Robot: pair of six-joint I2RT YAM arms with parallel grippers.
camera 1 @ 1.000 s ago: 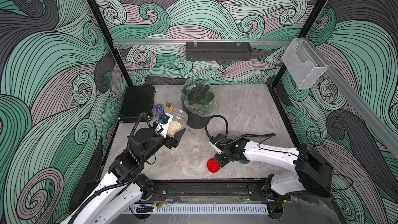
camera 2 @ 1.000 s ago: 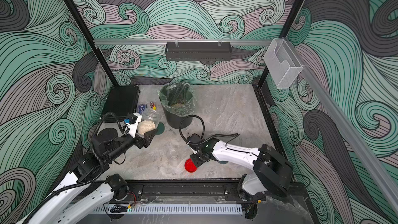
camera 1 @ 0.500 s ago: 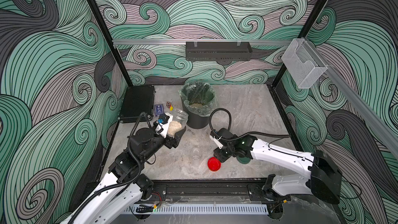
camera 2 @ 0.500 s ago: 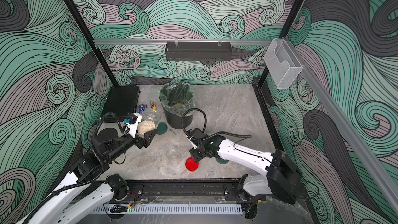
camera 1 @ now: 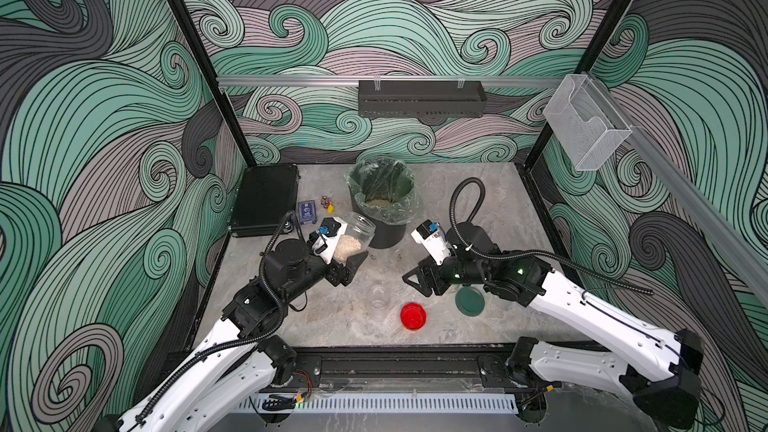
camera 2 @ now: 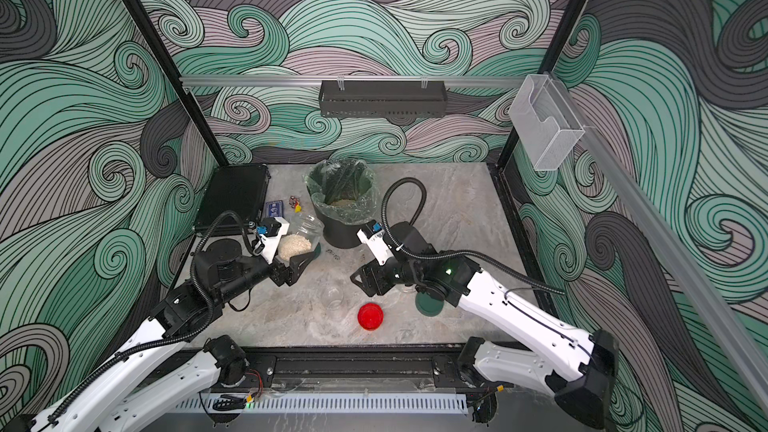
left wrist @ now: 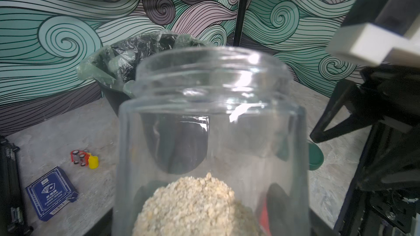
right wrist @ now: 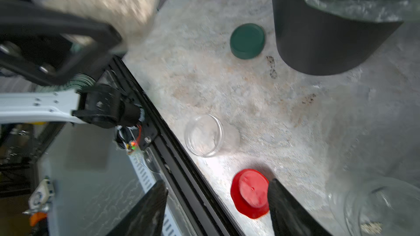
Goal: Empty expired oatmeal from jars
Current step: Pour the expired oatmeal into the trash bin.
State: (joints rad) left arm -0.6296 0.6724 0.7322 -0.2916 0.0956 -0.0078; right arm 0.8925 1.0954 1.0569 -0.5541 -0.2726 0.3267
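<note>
risk, small jar [camera 1: 377,296]: stands open and empty at 6 o'clock on the table [camera 1: 436,184], near the red lid [camera 1: 412,316]; it looks light, so a low sweep by the right gripper [camera 1: 415,284] could tip it.
risk, right gripper: jaws apart and holding nothing, at 4 o'clock; its arm crowds the green lid [camera 1: 470,301] and a third jar [right wrist: 381,207].
risk, left gripper [camera 2: 297,257]: clamped on the jar [camera 1: 359,228] at 10 o'clock, mouth leaning toward the bin [camera 1: 388,234] at 12; glass is slick, so a steeper tilt may let it slip.
risk, oatmeal [left wrist: 195,205]: heaped at the jar's base; poured short of the rim it would land on the table, and the loose liner [camera 1: 382,178] could catch flakes.
materials, near: red plastic disc; clear glass cylinders; flat matte green disc.
materials, far: dry, pale, flaky grain; threaded glass neck; round black bin with crinkled clear film; mottled grey stone-look top.
</note>
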